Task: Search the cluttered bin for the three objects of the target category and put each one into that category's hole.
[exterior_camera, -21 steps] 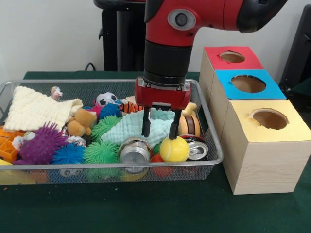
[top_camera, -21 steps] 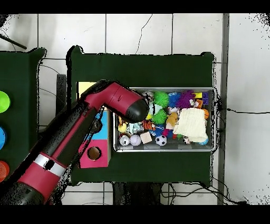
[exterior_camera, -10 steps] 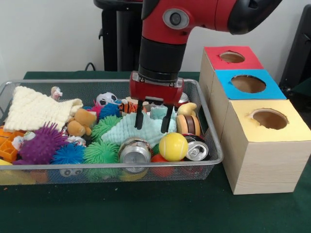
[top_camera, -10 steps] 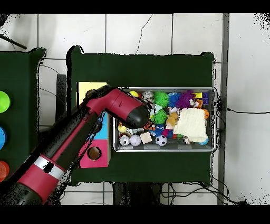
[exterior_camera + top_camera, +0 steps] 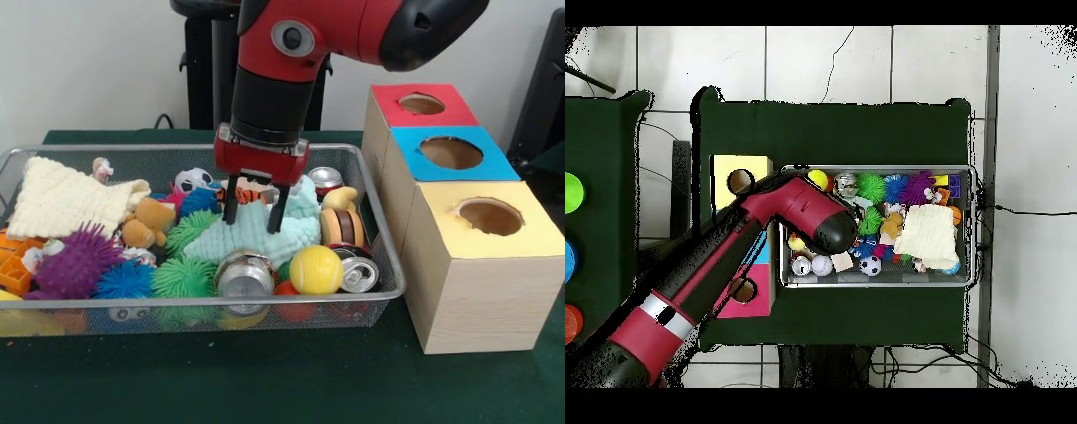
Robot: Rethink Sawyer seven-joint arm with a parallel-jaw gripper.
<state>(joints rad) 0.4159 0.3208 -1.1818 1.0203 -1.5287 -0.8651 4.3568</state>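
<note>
My gripper (image 5: pixel 253 213) hangs open over the middle of the wire bin (image 5: pixel 177 301), its fingertips just above a mint green cloth (image 5: pixel 256 237). Nothing is between the fingers (image 5: pixel 231 208). A yellow ball (image 5: pixel 315 269) lies to the front right of the gripper, apart from it. A silver can (image 5: pixel 244 275) lies at the bin's front, a second can (image 5: pixel 359 270) lies beside the ball, and a third can (image 5: pixel 325 177) stands behind the cloth. In the overhead view the arm (image 5: pixel 800 210) covers the gripper; the yellow ball (image 5: pixel 819 179) shows beside it.
Three wooden boxes stand right of the bin, each with a hole: red top (image 5: pixel 422 104), blue top (image 5: pixel 450 152), yellow top (image 5: pixel 490 217). The bin also holds a cream cloth (image 5: pixel 62 200), a purple spiky ball (image 5: pixel 75 261), green spiky balls (image 5: pixel 183 276), a teddy (image 5: pixel 150 221) and a soccer ball (image 5: pixel 192 179).
In the front view the gripper has moved left and back, from beside the yellow ball to over the mint cloth. It stayed open and empty. The ball remains in the bin.
</note>
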